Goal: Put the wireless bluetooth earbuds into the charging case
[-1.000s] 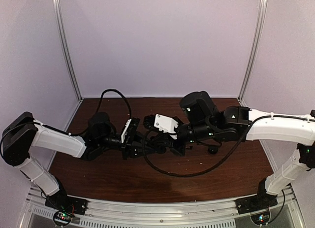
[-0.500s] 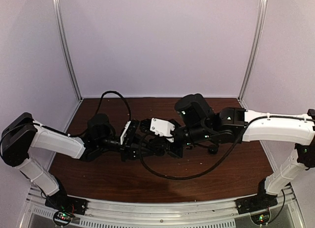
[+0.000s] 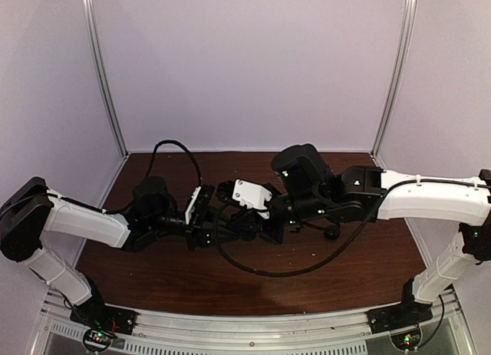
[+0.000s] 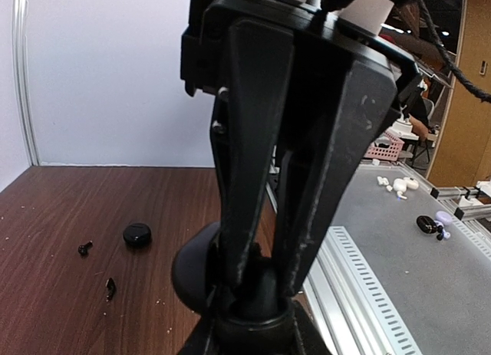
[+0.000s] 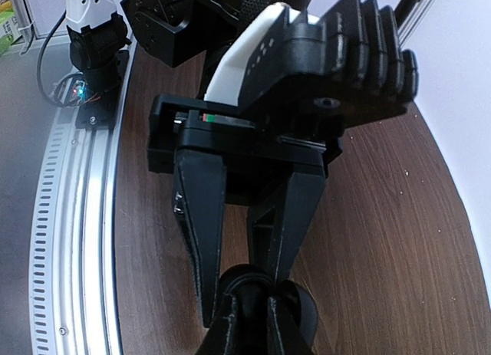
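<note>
The charging case (image 4: 192, 271) is a black rounded shell with its lid swung open. My left gripper (image 4: 261, 290) is shut on it above the table's middle (image 3: 222, 231). My right gripper (image 5: 244, 294) meets it head-on from the right (image 3: 244, 226). Its jaws stand a little apart, astride the case's round rim (image 5: 261, 277), and I see nothing pinched between them. The left fingers (image 5: 230, 332) rise from below in the right wrist view. One small round black disc (image 4: 136, 234) lies loose on the wood, right of the grippers (image 3: 331, 234). The inside of the case is hidden.
A black cable (image 3: 261, 272) loops over the brown table in front of the grippers. Two tiny black bits (image 4: 84, 248) (image 4: 110, 287) lie near the loose disc. The slotted metal rail (image 4: 360, 286) runs along the table's near edge. Pale walls close in the back and sides.
The right arm slid left until its fingers met the held case. Its jaws have since parted slightly. The left arm has barely shifted and still holds the case.
</note>
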`<state>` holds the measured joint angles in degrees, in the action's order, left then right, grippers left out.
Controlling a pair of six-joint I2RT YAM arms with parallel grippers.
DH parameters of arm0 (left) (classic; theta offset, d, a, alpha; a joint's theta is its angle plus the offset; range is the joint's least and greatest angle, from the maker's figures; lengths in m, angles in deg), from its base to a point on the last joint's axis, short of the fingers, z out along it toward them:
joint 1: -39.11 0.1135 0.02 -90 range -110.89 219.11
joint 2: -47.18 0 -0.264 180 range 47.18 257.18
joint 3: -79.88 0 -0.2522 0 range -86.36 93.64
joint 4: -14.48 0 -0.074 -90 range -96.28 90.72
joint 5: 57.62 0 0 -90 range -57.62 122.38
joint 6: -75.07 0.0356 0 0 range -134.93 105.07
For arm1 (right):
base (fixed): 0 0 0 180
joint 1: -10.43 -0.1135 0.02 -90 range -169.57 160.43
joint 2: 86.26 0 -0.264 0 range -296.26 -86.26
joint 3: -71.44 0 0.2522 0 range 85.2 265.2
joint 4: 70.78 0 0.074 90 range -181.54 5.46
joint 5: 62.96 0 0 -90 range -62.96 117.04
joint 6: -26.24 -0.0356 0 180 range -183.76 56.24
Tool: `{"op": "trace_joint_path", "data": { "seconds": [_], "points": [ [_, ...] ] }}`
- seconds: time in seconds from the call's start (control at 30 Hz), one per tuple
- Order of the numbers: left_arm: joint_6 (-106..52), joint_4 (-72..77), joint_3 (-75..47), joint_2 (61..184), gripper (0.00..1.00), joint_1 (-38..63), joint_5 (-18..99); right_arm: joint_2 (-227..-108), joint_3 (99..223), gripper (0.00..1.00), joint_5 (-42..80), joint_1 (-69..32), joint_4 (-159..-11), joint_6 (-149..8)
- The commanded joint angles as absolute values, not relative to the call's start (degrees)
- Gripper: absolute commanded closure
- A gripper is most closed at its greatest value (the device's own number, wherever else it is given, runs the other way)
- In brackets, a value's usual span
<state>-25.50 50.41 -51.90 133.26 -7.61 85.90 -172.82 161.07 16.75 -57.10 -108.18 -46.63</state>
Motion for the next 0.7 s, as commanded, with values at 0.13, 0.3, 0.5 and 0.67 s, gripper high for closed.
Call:
{"op": "trace_joint_path", "data": {
  "seconds": [0.13,0.3,0.5,0.67],
  "points": [
    [-23.4,54.8,-50.3,130.9,1.0,-8.1,85.0,-169.3,162.2,0.74,19.9,-57.3,-107.9,-49.2],
    [-23.4,54.9,-50.2,131.1,1.0,-8.1,84.7,-167.9,162.2,0.74,19.4,-57.2,-107.2,-49.4],
    [-23.0,53.6,-49.9,131.0,1.0,-8.1,83.9,-167.8,163.5,0.8,19.4,-57.2,-109.0,-48.8],
    [-22.6,52.9,-49.6,131.3,1.0,-8.1,83.6,-169.0,164.7,0.83,18.6,-57.2,-112.2,-48.1]
  ]
}}
